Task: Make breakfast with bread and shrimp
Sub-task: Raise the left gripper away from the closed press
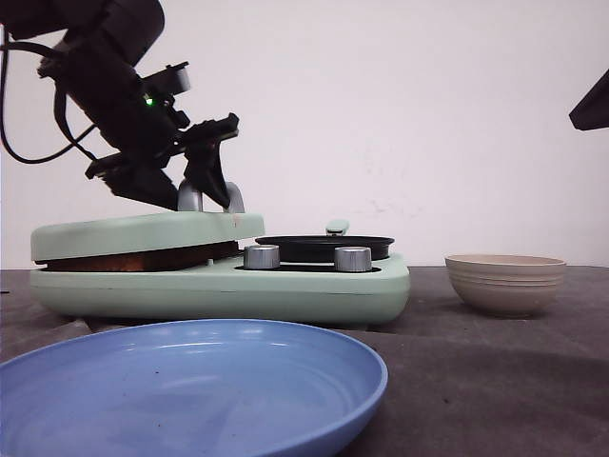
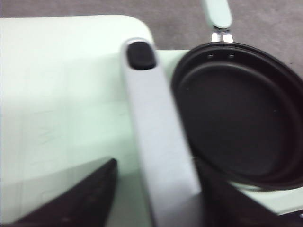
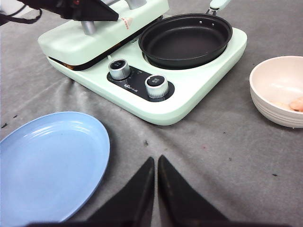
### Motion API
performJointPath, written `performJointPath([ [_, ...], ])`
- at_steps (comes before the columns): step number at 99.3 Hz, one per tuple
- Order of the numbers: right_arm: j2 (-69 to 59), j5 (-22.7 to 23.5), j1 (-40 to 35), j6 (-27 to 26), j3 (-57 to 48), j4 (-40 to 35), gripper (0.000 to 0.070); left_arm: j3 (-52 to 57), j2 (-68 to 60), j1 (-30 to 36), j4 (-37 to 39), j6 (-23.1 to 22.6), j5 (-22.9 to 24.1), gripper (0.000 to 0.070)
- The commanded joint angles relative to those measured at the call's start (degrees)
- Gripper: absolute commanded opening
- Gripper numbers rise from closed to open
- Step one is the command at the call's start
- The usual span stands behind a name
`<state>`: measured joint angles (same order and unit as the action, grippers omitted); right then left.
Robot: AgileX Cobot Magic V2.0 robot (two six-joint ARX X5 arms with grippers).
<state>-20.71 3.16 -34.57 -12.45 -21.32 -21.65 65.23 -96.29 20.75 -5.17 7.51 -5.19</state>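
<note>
The left gripper [image 1: 211, 186] is straddling the lid handle [image 2: 158, 142], spread; the right gripper [image 3: 156, 163] is hanging pressed together.

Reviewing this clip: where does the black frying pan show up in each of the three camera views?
Front view: the black frying pan sits low on the green breakfast maker, seen edge-on behind two silver knobs.
Left wrist view: it fills the picture's right half, beside the lid handle.
Right wrist view: top centre.
Shared landmark: the pan's mint-green handle.
</note>
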Motion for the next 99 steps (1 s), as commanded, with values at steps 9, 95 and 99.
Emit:
performJointPath([
  [9, -0.11, -0.02, -0.48, -0.5, 0.02, 0.37, 0.0002, -0.81, -1.51, -0.66, -5.27, 0.26, -0.83, 0.0449],
  [95, -0.11, -0.24, -0.46, -4.85, -0.04, 3.13, 0.0003, 3.45, 27.45, -9.14, -10.56, 2.47, -11.74, 0.0434],
  [99, -0.11, -0.28, -0.37, -5.84, -0.11, 3.17, 0.0004, 3.34, 28.87, -9.25, -12.02, 2.14, -11.93, 0.0434],
])
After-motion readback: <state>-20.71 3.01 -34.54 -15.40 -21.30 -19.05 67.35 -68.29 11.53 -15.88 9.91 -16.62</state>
